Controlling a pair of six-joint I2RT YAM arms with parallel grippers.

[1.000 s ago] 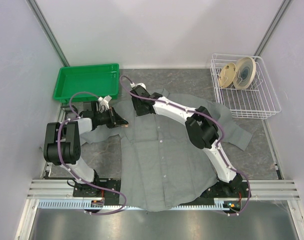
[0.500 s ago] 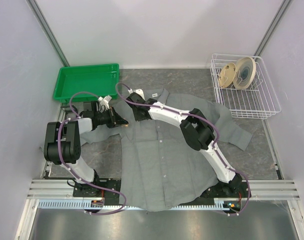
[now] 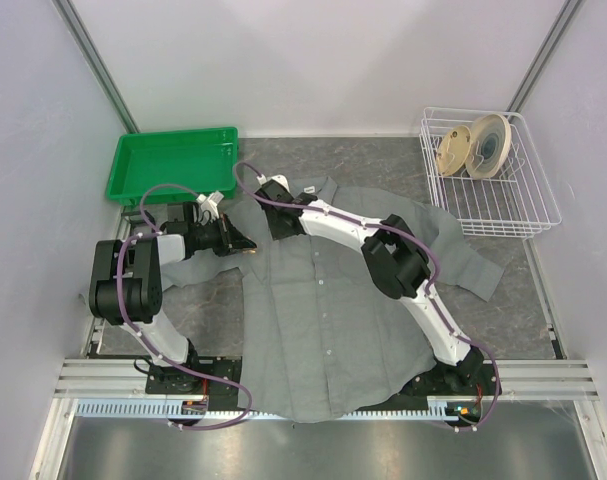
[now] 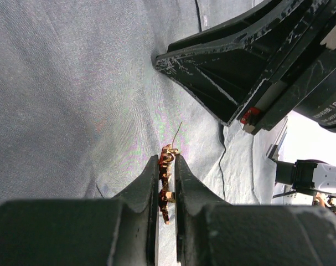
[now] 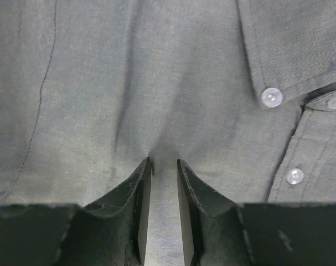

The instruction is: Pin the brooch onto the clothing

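Most of the brooch [image 4: 165, 180] was hidden, pinched edge-on between the closed fingers of the left gripper [image 4: 166, 162] over the shirt [image 3: 323, 320], left of its collar; from overhead it was too small to make out. Its long axis ran along the fingers, its thin pin poking past their tips. Jaws of the right gripper [image 5: 164, 166] stood narrowly parted, tips pressed on a small pucker of shirt. One wire basket [image 3: 539, 212] held two round tan discs [image 3: 471, 147]; a green tray [image 3: 173, 135] sat far left.
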